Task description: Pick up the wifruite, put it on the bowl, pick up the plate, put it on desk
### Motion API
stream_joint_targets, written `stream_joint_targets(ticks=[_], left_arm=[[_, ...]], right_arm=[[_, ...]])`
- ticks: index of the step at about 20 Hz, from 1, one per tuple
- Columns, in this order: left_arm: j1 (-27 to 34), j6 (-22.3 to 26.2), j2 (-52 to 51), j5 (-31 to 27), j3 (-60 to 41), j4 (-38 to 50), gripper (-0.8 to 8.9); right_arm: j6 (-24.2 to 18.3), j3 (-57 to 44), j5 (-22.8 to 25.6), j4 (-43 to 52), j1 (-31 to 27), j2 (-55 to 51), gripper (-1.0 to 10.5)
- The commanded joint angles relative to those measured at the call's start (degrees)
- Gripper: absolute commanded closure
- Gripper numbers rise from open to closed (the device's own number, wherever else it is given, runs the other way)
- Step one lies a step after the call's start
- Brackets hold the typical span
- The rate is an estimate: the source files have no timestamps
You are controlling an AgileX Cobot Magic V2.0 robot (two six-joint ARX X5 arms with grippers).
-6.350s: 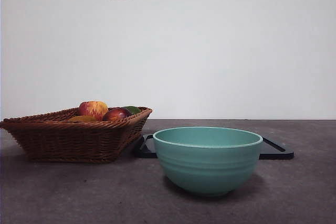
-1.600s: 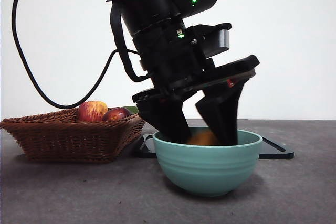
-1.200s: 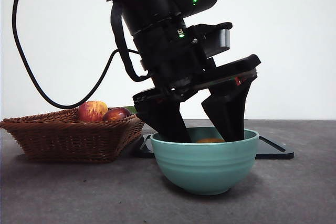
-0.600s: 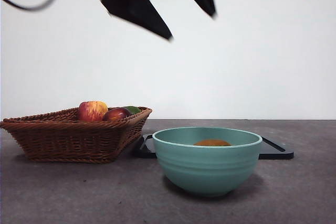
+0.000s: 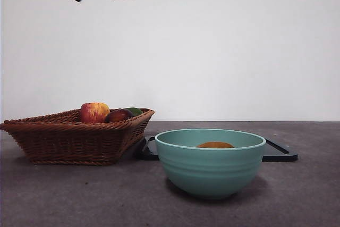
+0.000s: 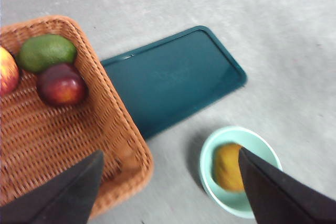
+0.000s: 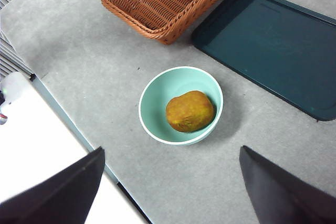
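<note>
Front view: the wifruite (image 5: 214, 144) sits inside the bowl (image 5: 210, 168), only its top poking over the rim. The basket (image 5: 69, 139) with an apple (image 5: 94, 111) and a dark red fruit (image 5: 118, 115) is on the left, and the dark plate (image 5: 279, 152) lies flat on the desk (image 5: 64, 200) just behind the bowl. Only a black tip shows at the top left corner; nothing is near the fruit.

Left wrist view: the left gripper (image 6: 168, 190) hangs high over the spot between basket and bowl, jaws wide apart and empty. Below it you get the basket corner with an avocado (image 6: 46, 52) beside the dark red fruit, the teal plate (image 6: 173, 80), and the bowl with the wifruite in it.

Right wrist view: the right gripper (image 7: 170, 190) is also up high, jaws apart, nothing in them. The bowl sits between the near table edge and the plate, with the basket farther off.

So the fruit part looks done and the plate is next. My worry: that plate is low and flat, so the jaws could slide off its thin rim. It's also tucked close to the basket and bowl, so a sloppy approach could nudge either one.
</note>
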Motion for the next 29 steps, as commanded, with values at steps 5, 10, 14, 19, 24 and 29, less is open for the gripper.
stream_joint_targets(ticks=[5, 10, 14, 19, 24, 29], left_arm=[[0.72, 0.94, -10.49, 8.92, -13.40, 0.02, 4.03], [0.66, 5.84, -14.23, 20.55, -16.55, -6.25, 4.07], [0.61, 6.16, -14.32, 20.65, -16.55, -6.62, 4.07], [0.61, 6.25, -14.32, 20.65, -16.55, -6.62, 4.07], [0.61, 6.27, -14.32, 20.65, -16.55, -6.62, 4.07], [0.61, 6.47, -14.32, 20.63, -16.55, -6.45, 4.07]], right_arm=[[0.63, 1.25, 0.15, 0.35, 0.35, 0.39, 5.3], [1.44, 1.22, 0.13, 0.37, 0.35, 1.16, 5.3], [1.92, 1.18, 0.09, 0.17, 0.37, 2.27, 5.3], [7.13, 0.92, 0.13, -0.31, 0.37, 4.70, 5.4], [15.28, -7.17, 3.32, 4.13, 2.10, 6.12, 5.9], [24.22, -15.12, 6.47, 18.21, 6.27, 8.59, 5.9]])
